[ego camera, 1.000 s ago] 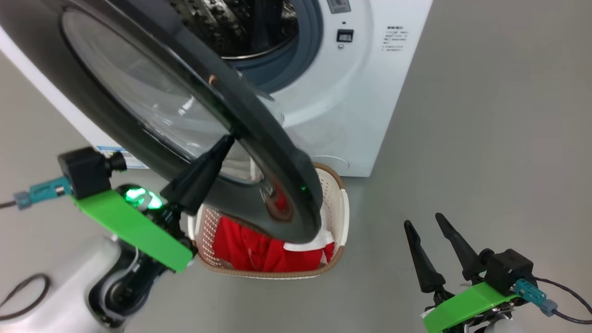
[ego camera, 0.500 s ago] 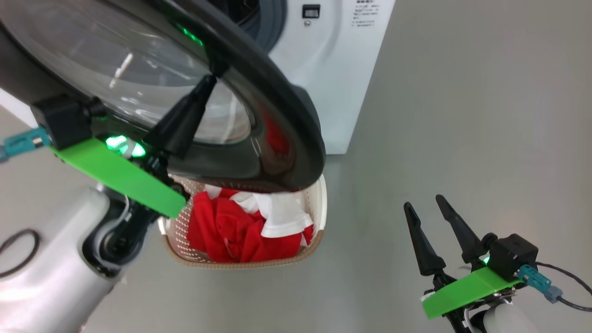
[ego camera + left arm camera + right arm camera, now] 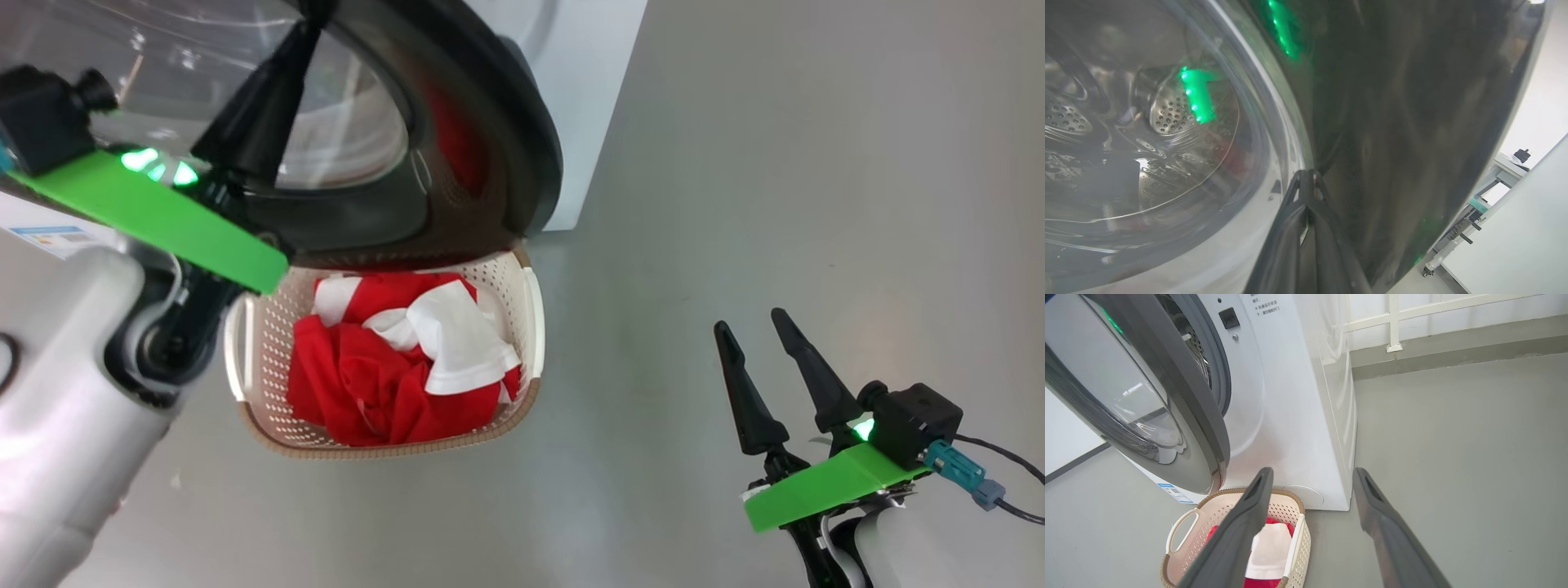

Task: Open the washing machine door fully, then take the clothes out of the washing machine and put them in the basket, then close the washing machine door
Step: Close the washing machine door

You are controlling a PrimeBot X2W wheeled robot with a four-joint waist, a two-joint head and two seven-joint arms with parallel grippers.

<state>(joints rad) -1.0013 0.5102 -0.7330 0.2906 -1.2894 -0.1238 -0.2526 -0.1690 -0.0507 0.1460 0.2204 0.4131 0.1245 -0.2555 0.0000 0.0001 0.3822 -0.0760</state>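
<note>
The washing machine (image 3: 1298,416) is standing at upper left, the washing machine door (image 3: 457,122) hanging ajar above the basket (image 3: 531,327) that is holding the clothes (image 3: 367,384). The clenched left hand (image 3: 1306,179) is touching the door's outer face, nearer than the released right hand (image 3: 749,318) at lower right.

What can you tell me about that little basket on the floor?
The basket is a small cream-white plastic tub, a rounded rectangle with perforated walls, a brown woven-look rim and a white handle on each side. It stands upright on the grey floor before the washing machine, holding crumpled red-and-white clothes. The washing machine door hangs over its far edge; whether they touch is unclear.
</note>
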